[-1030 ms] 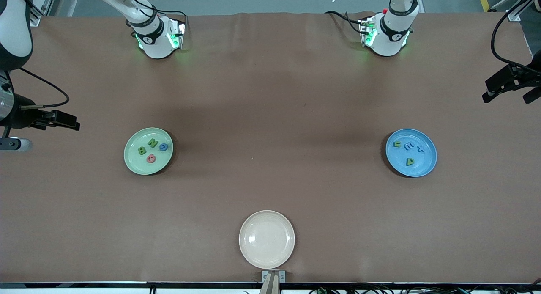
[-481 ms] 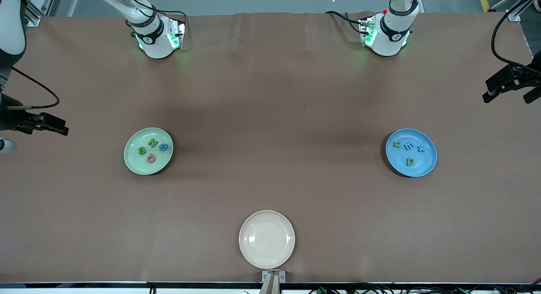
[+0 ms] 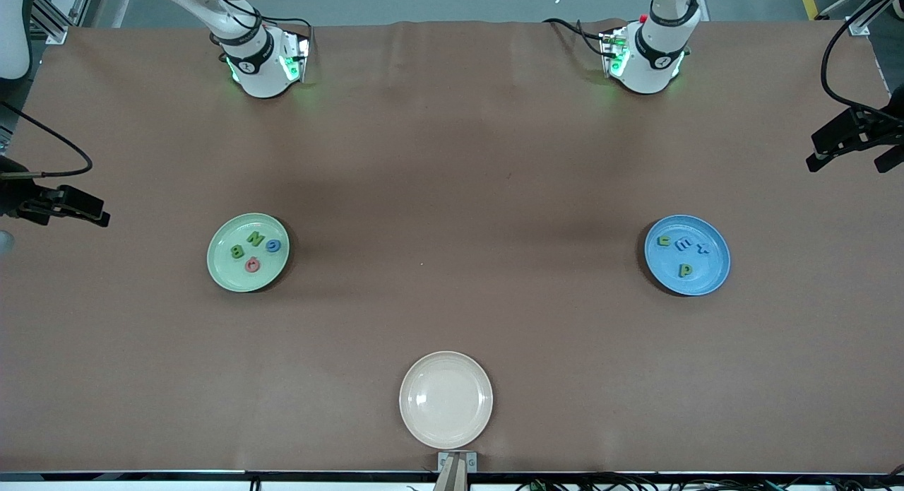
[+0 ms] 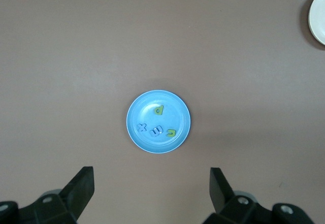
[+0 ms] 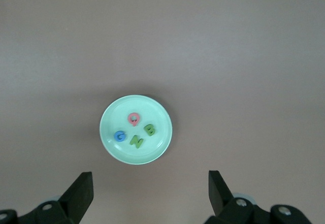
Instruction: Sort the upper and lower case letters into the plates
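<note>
Cream plate [image 3: 445, 399] nearest camera: bare. Farther back, green plate [image 3: 248, 252] at my right arm's end holds four capitals; blue plate [image 3: 686, 255] at left arm's end holds four small letters. No letters loose on surface [image 3: 452, 194]; sorting looks done. Left claw [image 4: 152, 191] and right claw [image 5: 151, 191] high over own plates, fully open, empty.

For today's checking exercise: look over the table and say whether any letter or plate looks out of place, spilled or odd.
Nothing stands out. Four letters lie in the pale green plate and four in the blue plate; none is on the table. The cream plate, nearest the front camera, holds nothing. All three plates sit flat.
</note>
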